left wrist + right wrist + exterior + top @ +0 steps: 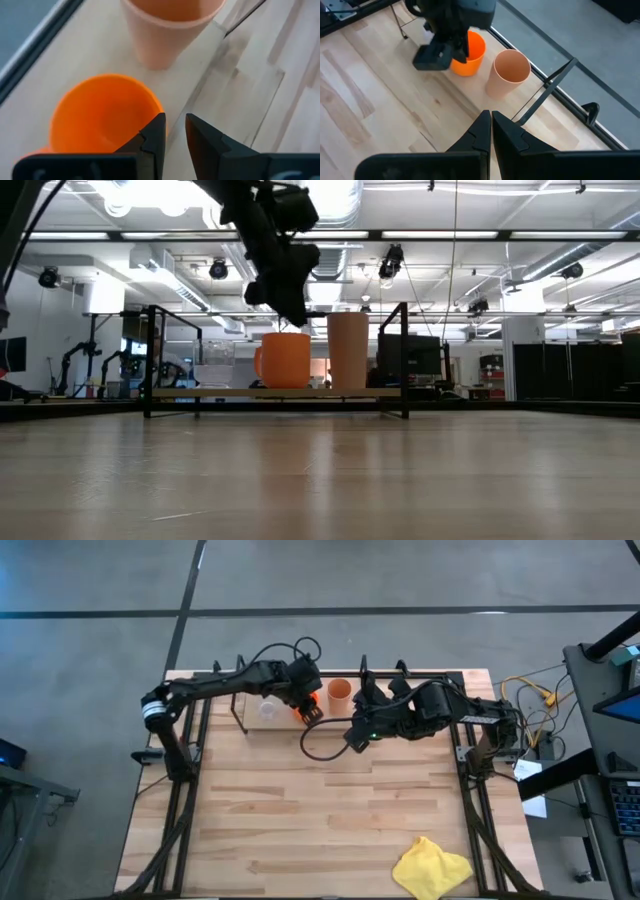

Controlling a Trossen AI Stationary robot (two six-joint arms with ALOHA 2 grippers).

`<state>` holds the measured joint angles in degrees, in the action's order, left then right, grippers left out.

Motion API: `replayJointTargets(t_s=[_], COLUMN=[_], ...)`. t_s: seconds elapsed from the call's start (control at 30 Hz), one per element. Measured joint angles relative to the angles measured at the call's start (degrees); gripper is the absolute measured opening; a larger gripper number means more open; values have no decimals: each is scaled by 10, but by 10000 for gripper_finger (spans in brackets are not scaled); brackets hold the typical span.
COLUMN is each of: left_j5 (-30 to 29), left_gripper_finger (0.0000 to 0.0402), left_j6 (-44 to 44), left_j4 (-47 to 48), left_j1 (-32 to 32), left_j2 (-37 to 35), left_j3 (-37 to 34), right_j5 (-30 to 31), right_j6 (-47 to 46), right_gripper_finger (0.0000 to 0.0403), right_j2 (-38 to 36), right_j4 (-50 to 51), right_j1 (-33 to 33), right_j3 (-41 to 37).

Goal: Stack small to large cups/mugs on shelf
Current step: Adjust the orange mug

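Three cups: clear glass (268, 710), orange mug (307, 703), tan tumbler (340, 692).

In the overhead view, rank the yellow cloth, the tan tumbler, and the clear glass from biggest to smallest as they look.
1. Yellow cloth, clearly the largest.
2. Tan tumbler.
3. Clear glass, just a faint outline there.

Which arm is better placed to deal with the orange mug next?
Left, probably. The left gripper hangs right over the orange mug at its rim, fingers slightly apart. The right gripper sits back from the shelf, fingers shut, nearer the tan tumbler.
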<state>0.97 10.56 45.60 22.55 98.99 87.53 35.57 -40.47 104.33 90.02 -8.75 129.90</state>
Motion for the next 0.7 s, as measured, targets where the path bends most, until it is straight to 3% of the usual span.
replayJointTargets(t_s=[0.2, 0.7], left_j5=[-11, -30], left_gripper_finger=[60, 60], left_j6=[12, 11], left_j4=[-1, -6], left_j1=[0, 2], left_j2=[28, 21], left_j3=[0, 13], right_j5=[0, 0], right_j6=[4, 17], right_gripper_finger=[8, 8], right_j2=[0, 0], right_j4=[0, 0], right_j1=[0, 0], right_j3=[0, 0])
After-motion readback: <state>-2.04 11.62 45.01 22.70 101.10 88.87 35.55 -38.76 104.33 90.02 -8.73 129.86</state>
